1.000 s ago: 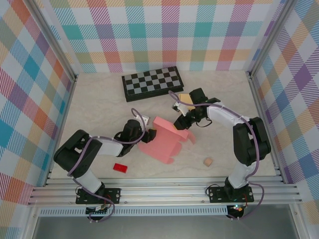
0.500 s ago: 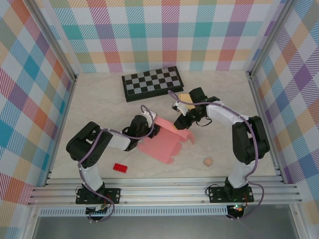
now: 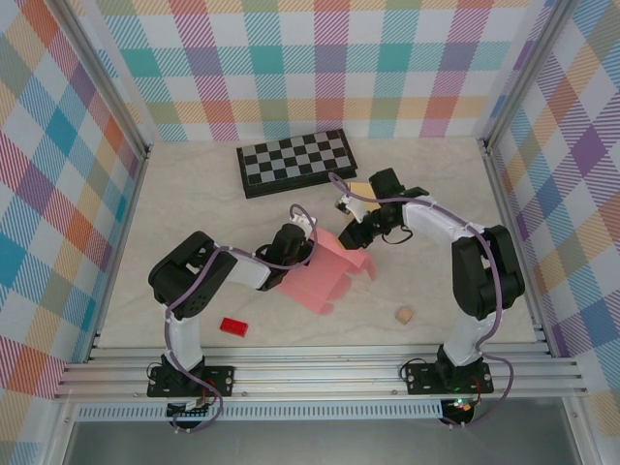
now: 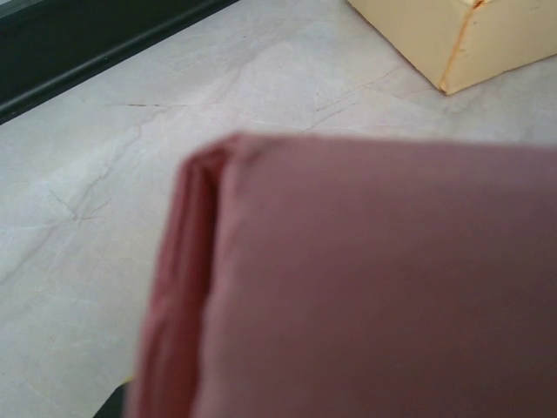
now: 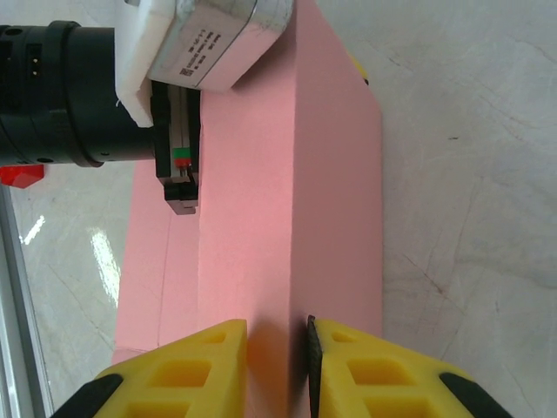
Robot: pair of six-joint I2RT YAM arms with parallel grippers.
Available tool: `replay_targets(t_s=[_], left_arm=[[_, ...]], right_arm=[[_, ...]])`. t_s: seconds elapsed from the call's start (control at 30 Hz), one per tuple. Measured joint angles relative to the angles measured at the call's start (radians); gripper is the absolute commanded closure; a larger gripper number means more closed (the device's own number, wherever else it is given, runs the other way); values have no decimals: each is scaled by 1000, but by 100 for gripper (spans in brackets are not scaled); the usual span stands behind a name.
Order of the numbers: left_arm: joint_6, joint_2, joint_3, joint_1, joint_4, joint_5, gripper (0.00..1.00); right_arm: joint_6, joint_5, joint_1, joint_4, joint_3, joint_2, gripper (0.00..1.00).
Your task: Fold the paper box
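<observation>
The pink paper box [image 3: 327, 276] lies half-folded in the middle of the table. My left gripper [image 3: 308, 252] is at its left side, where a folded pink panel [image 4: 374, 279] hides the fingers. From the right wrist view, the left gripper [image 5: 181, 198] has its black fingers [image 5: 178, 178] nearly closed against the box's panel [image 5: 252, 200]. My right gripper [image 3: 354, 235] is at the box's far right edge. Its yellow fingers [image 5: 183, 366] are shut on a raised fold of the box, with the gripper [image 5: 278, 366] pinching it.
A chessboard [image 3: 296, 161] lies at the back. A pale yellow block [image 3: 360, 191] sits just behind the right gripper, also seen as the block [image 4: 461, 35]. A small red block [image 3: 232, 326] and a tan cube [image 3: 404, 315] lie near the front edge.
My left arm has reached right into the box and its fingers have nearly closed against the left panel. The right gripper has kept its hold and stayed in place.
</observation>
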Motion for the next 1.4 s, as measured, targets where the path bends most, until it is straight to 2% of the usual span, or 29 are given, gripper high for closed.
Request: replay_targets(t_s=[0.2,0.27,0.3,0.43,0.63,0.73,0.9,1.2,1.3,1.4], left_arm=[[-22,0,-1,0,-14,-8,74],[-24,-3,-7,3,-21,-5,57],[-26,-7,-13,8,-26,0,54],[-33,-62,-60,32,-47,30,49],[-35,-237,-215,48,-48,99,44],[-36,-301,-266,49,-49,103,44],[-40,-303,-262,50,-64,106,45],[-44,-146,-80,51,-69,109,47],[-45,-84,-15,51,-78,83,51],[-55,-46,24,46,-86,50,62]], right_arm=[[24,13,0,7,0,0,75],[29,14,0,6,0,0,75],[32,14,1,6,0,0,75],[43,17,1,5,0,0,75],[43,21,1,2,2,0,75],[43,25,1,-2,6,0,75],[43,30,1,-10,10,0,75],[43,32,1,-14,11,0,75],[43,32,1,-15,11,0,75],[43,32,1,-8,11,0,75]])
